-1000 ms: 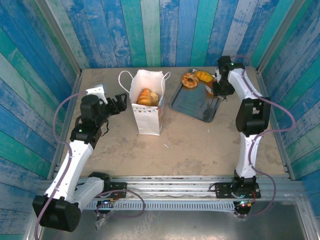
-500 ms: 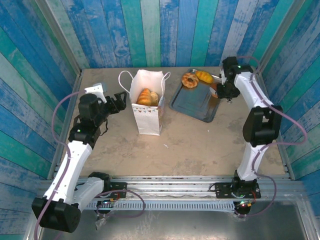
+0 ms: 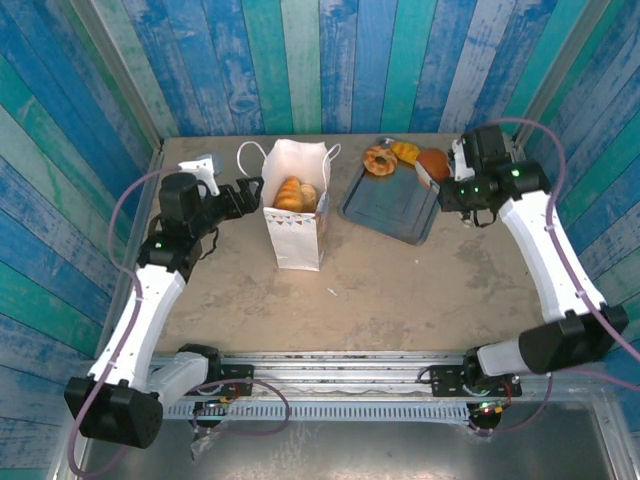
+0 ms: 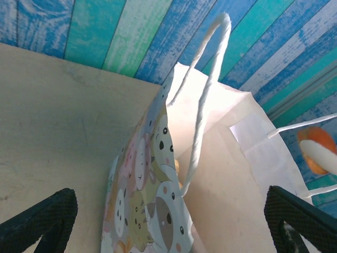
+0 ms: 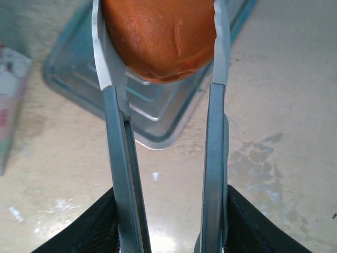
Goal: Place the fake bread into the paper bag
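Observation:
The white paper bag (image 3: 297, 236) stands upright at mid-table, with golden fake bread (image 3: 290, 193) showing in its mouth. My left gripper (image 3: 250, 193) is open at the bag's left rim; in the left wrist view its fingers (image 4: 47, 216) flank the patterned bag (image 4: 152, 179) and its cord handle. My right gripper (image 3: 453, 180) is shut on thin metal tongs (image 5: 215, 158), whose tips pinch an orange-brown bun (image 5: 160, 37) held above the tray's right end (image 3: 433, 163). A ring pastry (image 3: 380, 159) and a yellow croissant (image 3: 406, 151) lie at the tray's far edge.
The grey metal tray (image 3: 388, 207) sits right of the bag, its middle bare. Blue and teal plank walls close in the table on three sides. Bare tabletop (image 3: 400, 290) stretches in front of the bag and tray.
The right arm has swung outward and lifted the tongs with the bun off the tray. The left gripper has moved closer to the bag's rim.

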`<action>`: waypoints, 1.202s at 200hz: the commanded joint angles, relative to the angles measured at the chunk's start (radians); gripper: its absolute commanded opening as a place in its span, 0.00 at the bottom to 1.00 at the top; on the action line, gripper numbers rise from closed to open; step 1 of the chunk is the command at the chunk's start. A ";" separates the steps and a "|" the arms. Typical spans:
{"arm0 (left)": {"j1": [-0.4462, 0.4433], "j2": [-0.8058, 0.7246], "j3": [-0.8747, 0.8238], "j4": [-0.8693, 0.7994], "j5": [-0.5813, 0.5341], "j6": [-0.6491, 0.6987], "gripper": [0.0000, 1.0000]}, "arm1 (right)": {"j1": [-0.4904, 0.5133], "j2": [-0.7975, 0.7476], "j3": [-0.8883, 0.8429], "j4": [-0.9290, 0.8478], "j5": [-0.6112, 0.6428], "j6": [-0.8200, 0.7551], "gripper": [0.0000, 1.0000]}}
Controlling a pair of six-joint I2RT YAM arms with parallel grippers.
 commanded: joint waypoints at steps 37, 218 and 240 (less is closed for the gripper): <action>-0.004 0.114 0.072 -0.017 0.087 -0.004 0.88 | 0.122 -0.172 0.097 0.005 -0.029 0.100 0.46; -0.003 0.193 0.032 0.144 0.081 -0.093 0.58 | 0.645 0.272 0.656 0.050 0.055 0.110 0.46; -0.003 0.196 0.027 0.146 0.082 -0.091 0.57 | 0.651 0.306 0.660 0.043 0.075 0.130 0.46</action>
